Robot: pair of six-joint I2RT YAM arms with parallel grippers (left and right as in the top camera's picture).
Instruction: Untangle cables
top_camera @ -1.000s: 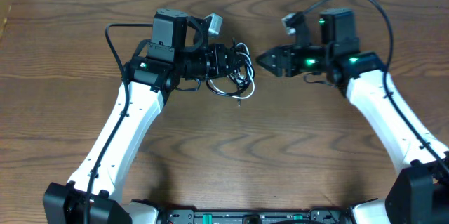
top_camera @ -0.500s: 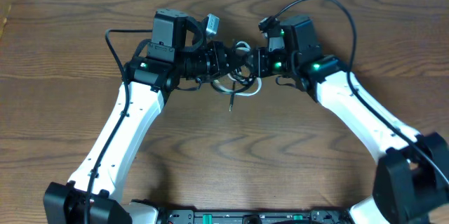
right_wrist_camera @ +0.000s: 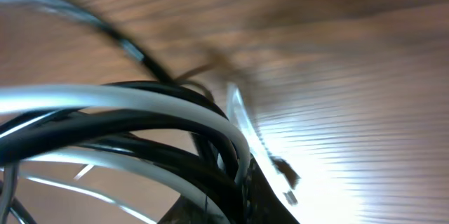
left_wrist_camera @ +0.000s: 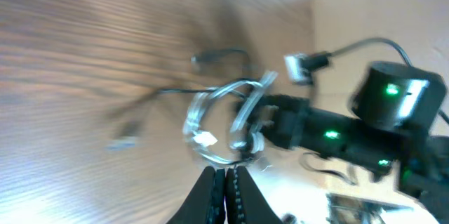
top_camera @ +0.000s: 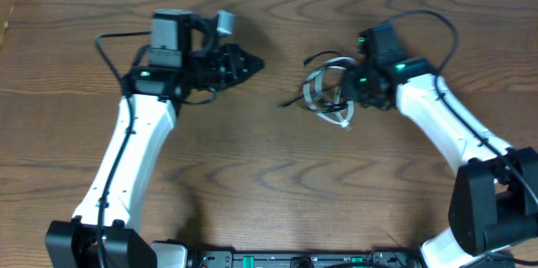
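The cables (top_camera: 322, 91) are a small tangle of black and white loops hanging just right of the table's middle. A black tail (top_camera: 290, 102) trails to their left and a white plug end (top_camera: 346, 125) dangles below. My right gripper (top_camera: 343, 91) is shut on the bundle's right side. In the right wrist view the cables (right_wrist_camera: 140, 112) fill the lower left of the frame, pinched at my right gripper (right_wrist_camera: 242, 196). My left gripper (top_camera: 256, 64) is shut and empty, well to the left of the bundle. The left wrist view shows its closed tips (left_wrist_camera: 226, 178) pointing at the cables (left_wrist_camera: 210, 122).
The wooden table (top_camera: 269, 184) runs up to a white strip along its far edge. A cardboard edge (top_camera: 8, 7) shows at the far left corner. Thick black arm wires (top_camera: 429, 20) arc above the right wrist.
My right gripper closed on the bundle and carried it to the right. My left arm drew back to the left, and the cables are no longer in it.
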